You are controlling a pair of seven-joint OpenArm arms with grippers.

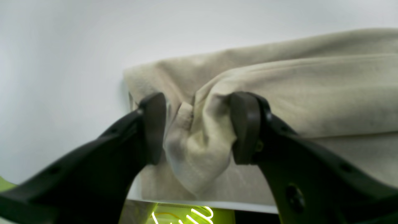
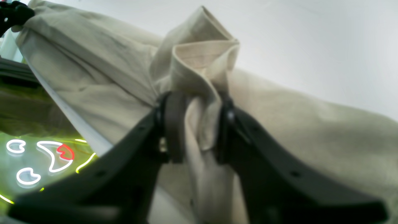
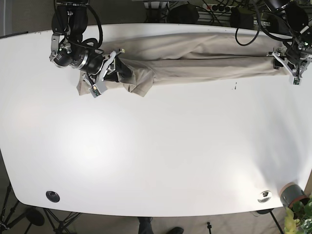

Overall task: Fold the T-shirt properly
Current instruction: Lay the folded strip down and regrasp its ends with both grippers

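Observation:
The beige T-shirt (image 3: pixel 195 61) lies stretched in a long band along the far edge of the white table (image 3: pixel 156 146). My right gripper (image 3: pixel 121 68), on the base view's left, is shut on a bunched fold of the shirt (image 2: pixel 202 62), which stands up between the fingers (image 2: pixel 174 124). My left gripper (image 3: pixel 282 61), on the base view's right, is part open around the shirt's other end. In the left wrist view the left gripper (image 1: pixel 199 130) is part open around a wad of the shirt (image 1: pixel 311 93) close to the table's edge.
Cables and power strips (image 3: pixel 214 9) lie behind the far edge. A round black grommet (image 3: pixel 52 196) and a metal one (image 3: pixel 264 196) sit near the front edge. A grey pot (image 3: pixel 291 195) stands at the front right corner. A small dark mark (image 3: pixel 236 87) is on the table.

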